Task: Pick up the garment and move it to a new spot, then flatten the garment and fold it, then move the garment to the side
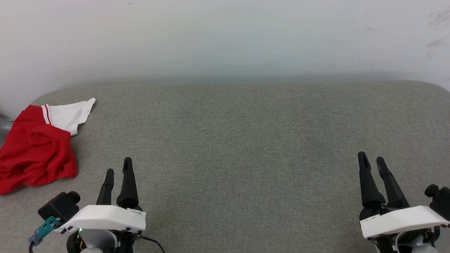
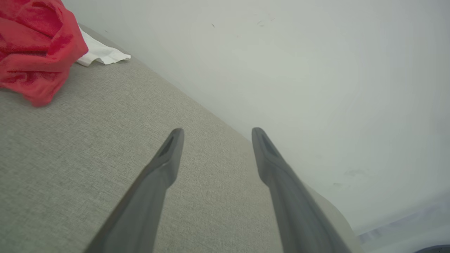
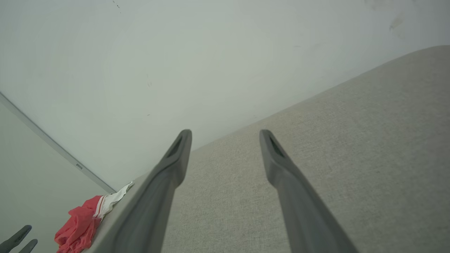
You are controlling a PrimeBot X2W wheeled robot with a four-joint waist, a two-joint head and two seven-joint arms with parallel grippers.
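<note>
While crumpled, soft garment (red, white-sleeved) lies bunched.

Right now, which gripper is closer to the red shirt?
The left gripper. The shirt lies crumpled just off to its left, while the right gripper sits far away on the opposite side. Both are open and empty.

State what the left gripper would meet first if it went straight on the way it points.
The left gripper would probably meet the wall beyond the grey surface, though it may graze that surface first; depth is unclear. The garment lies left of that line.
</note>
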